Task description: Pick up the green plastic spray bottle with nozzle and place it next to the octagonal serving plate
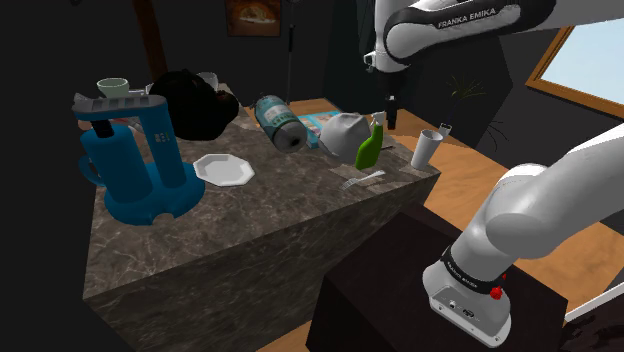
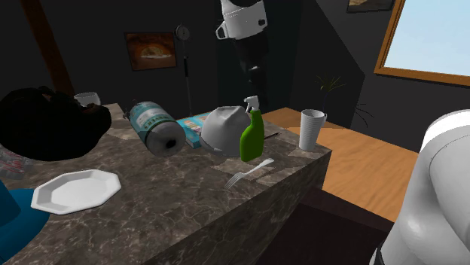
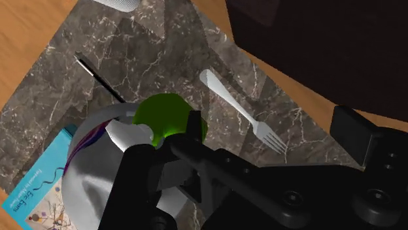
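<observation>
One white robot arm reaches over a dark marble table (image 2: 173, 203), its black end effector (image 2: 256, 77) hanging just above the nozzle of a green spray bottle (image 2: 251, 135). In the wrist view the two fingers (image 3: 138, 166) stand apart with the bottle's white nozzle outside the gap, to the left of the left finger's tip, and I cannot tell whether they touch it.

The bottle stands upright near the table's edge on the second exterior view's right, touching or just beside a white jug (image 2: 222, 129). A pale fork (image 2: 248, 173) lies on the table in front of the bottle. A white cup (image 2: 311, 129) stands at the corner beyond it. A tin can (image 2: 157, 129) lies on its side on the jug's other side, with a blue booklet (image 2: 194, 120) behind them.

The white eight-sided plate (image 2: 75, 190) rests flat, well apart from the bottle, toward that view's left. In the shoulder view a blue coffee machine (image 1: 135, 165) stands just beside the plate, and a black bag (image 1: 190, 105) sits behind it.
</observation>
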